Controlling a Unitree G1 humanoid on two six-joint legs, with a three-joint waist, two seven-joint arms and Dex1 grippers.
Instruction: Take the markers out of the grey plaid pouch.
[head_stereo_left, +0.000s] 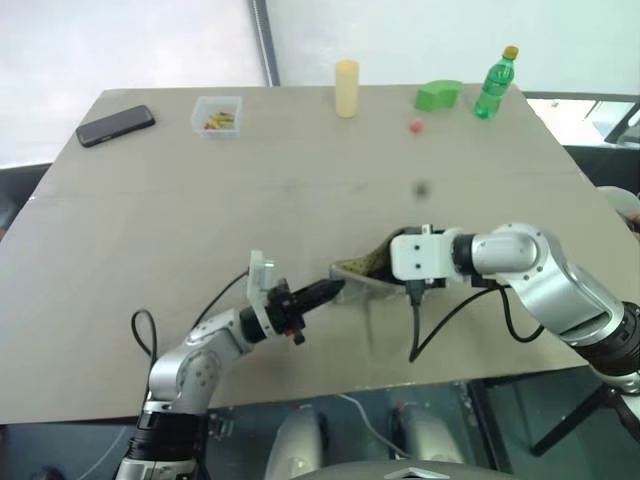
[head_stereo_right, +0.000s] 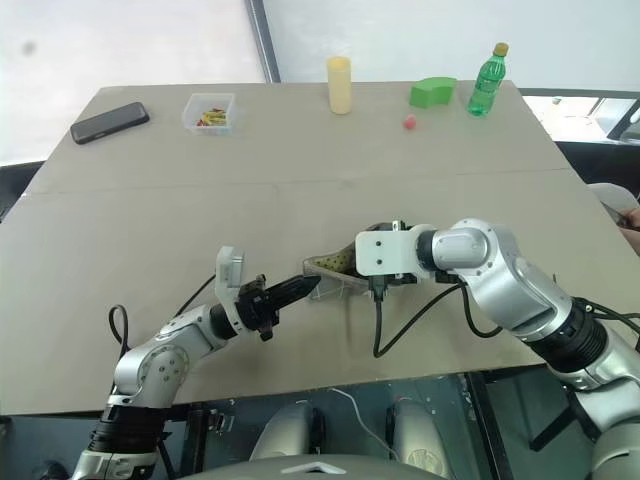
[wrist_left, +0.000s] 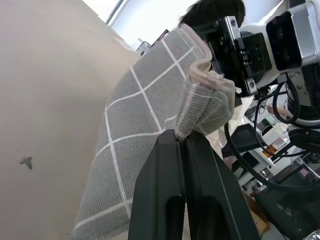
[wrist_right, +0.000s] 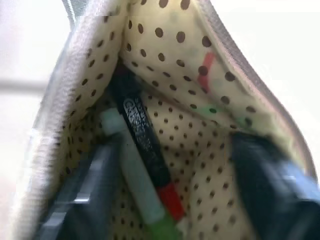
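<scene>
**Right wrist view: two markers lie inside the opened plaid pouch**

Right wrist view looks straight into the grey plaid pouch, whose mouth gapes to show a cream lining with dark dots. Two markers lie side by side in it: a black one with a red band, and a pale one with a green end beside it. The right hand has its two dark fingers spread wide, one inside each wall of the pouch, with the markers between them and neither finger closed on anything.

From the head cameras, the pouch sits near the front middle of the beige surface, tilted up between the two hands. The left hand has its fingers pressed together on one fabric edge of the pouch. The right hand comes in from the opposite side, angled down into the opening.

Well apart along the far edge of the surface stand, from the robot's left to right, a black phone, a small clear box of coloured bits, a pale yellow cylinder, a chunky green block and a green bottle with a yellow cap. A small red item lies just in front of the green block.
</scene>
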